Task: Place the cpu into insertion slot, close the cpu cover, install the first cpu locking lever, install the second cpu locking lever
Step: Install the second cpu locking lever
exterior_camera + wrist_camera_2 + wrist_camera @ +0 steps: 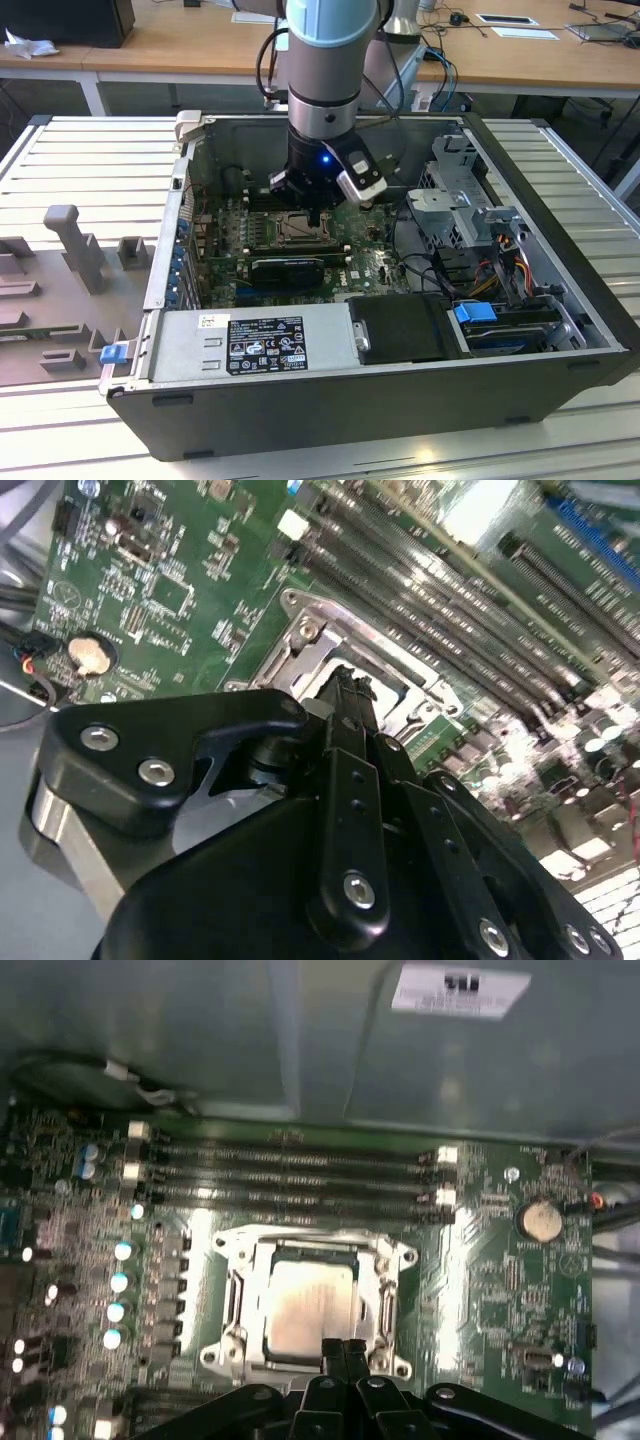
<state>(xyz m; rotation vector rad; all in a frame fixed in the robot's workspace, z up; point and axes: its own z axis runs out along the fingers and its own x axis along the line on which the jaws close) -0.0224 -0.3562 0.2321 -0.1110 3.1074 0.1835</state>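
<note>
Directly over the insertion slot (310,1305) hangs the gripper (343,1348), fingers pressed together, holding nothing. Inside that slot sits the cpu (308,1312), framed by the lowered cpu cover (385,1310).

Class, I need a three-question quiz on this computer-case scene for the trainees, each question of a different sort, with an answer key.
1. True or false: the cpu already lies in the slot.
2. Multiple choice: the gripper is closest to A) the power supply, B) the cpu socket, C) the drive cage.
3. Fill in: in the first wrist view, the round coin battery sits on the green ____.

Key: 1 true. 2 B. 3 board.
</note>
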